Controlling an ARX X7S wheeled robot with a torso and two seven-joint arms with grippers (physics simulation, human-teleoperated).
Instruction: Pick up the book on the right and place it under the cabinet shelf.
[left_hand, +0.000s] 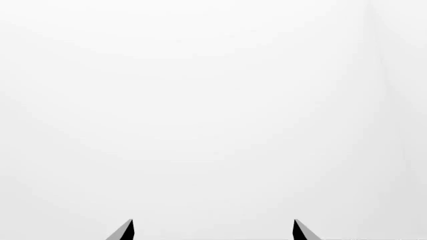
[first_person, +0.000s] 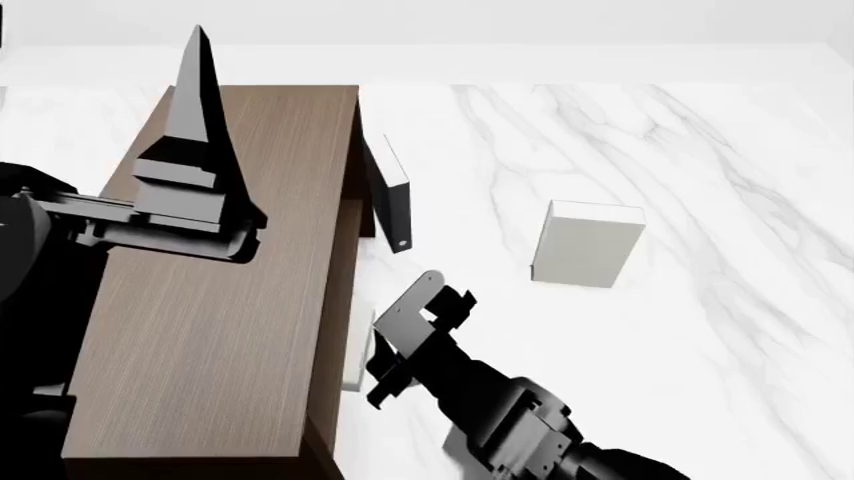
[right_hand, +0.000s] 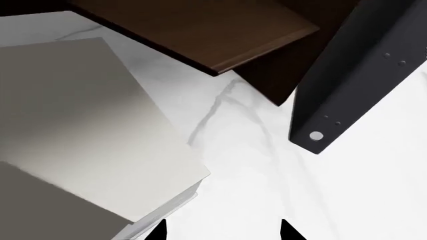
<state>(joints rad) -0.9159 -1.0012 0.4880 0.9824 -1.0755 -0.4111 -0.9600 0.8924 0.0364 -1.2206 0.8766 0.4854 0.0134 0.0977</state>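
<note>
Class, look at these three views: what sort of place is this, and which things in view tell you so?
Probably a simulated tabletop workspace, not a lived-in room: a white marble-patterned surface, a dark wood-grain cabinet, and a boxy white book standing alone.

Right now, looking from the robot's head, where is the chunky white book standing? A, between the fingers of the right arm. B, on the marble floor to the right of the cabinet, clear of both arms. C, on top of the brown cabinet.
B: the chunky white book stands upright on the marble floor, right of the cabinet and apart from the right gripper.
</note>
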